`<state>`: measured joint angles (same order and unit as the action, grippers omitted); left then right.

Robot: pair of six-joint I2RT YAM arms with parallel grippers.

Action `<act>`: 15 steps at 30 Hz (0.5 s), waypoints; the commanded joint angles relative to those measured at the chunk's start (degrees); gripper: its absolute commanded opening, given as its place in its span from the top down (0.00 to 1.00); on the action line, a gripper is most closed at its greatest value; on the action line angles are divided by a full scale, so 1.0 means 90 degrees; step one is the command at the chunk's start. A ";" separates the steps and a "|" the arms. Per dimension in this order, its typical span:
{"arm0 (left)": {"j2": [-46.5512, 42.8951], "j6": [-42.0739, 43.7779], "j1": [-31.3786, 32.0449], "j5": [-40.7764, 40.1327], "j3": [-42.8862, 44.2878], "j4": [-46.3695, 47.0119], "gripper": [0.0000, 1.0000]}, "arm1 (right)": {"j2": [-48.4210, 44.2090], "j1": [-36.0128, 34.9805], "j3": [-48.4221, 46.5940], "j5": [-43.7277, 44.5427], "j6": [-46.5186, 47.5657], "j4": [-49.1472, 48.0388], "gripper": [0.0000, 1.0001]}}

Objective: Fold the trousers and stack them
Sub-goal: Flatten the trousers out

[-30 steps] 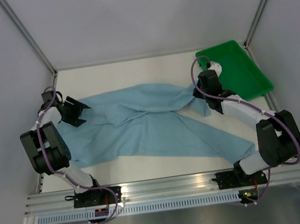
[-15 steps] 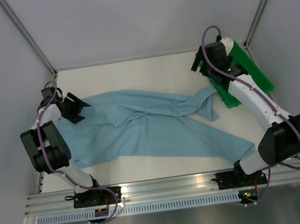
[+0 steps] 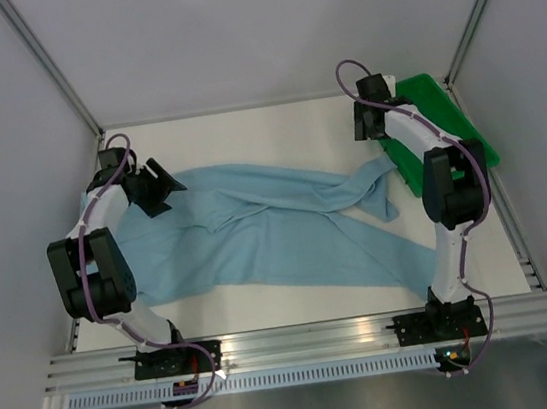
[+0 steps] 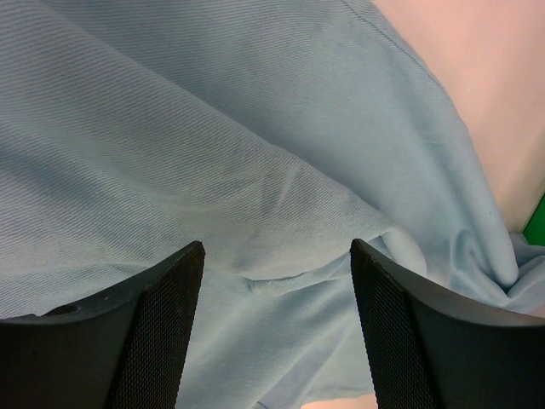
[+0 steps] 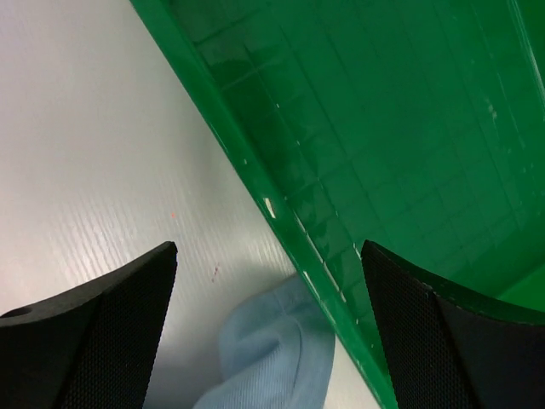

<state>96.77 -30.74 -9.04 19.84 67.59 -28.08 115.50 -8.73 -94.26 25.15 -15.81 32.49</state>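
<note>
As both arms stretch outward, left gripper (image 4: 274,256) and right gripper (image 5: 268,253) gape empty.

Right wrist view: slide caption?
Open right gripper above the rim of the green plastic tray, light sky-blue cloth trousers bunched beside it on the white table.

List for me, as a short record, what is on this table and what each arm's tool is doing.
trousers: light blue, spread out unfolded across the table, legs pointing right
tray: green, far right corner, one trouser leg end close beside it
left tool: open, above the cloth at the trousers' left end, holding nothing
right tool: open, above the tray's rim, holding nothing
folding: not yet begun
</note>
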 commanded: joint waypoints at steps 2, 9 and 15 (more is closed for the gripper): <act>-0.0371 0.0300 -0.0021 0.0139 0.0117 -0.0006 0.25 | 0.0319 0.0003 -0.1049 0.0155 0.1218 -0.0182 0.06; -0.0469 0.0447 -0.0021 0.0150 -0.0059 -0.0005 0.25 | 0.0759 0.0402 -0.1148 -0.0633 0.2284 -0.0329 0.22; -0.0489 0.0447 -0.0031 0.0179 -0.0049 -0.0015 0.24 | 0.0760 0.0599 -0.0641 -0.2431 0.2509 -0.0288 0.23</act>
<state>95.00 -28.62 -9.26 20.01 67.44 -28.23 121.97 -3.66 -102.17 13.19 3.62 29.98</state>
